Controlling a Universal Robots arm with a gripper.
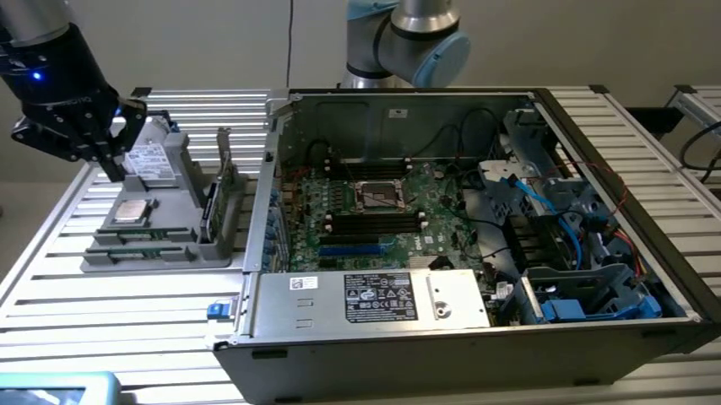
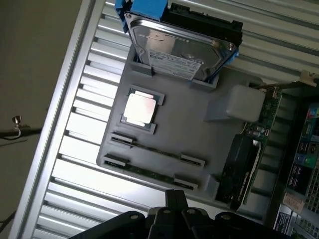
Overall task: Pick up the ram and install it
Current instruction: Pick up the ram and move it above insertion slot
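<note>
Exterior view puts the pincer (image 1: 113, 169) shut and empty, its tips hovering high in front of the hard drive (image 1: 150, 159) at the gray tray's (image 1: 169, 257) twelve o'clock end. Two ram sticks (image 1: 141, 240) lie on edge in slots toward six o'clock, untouched. Likely trouble: shut tips would land on a stick's top edge instead of straddling it, or clip the processor (image 1: 132, 212) lying between. The tall card (image 1: 225, 181) and case wall (image 1: 270, 169) crowd three o'clock. Bare slatted table (image 1: 101, 312) lies open at six and nine.
</note>
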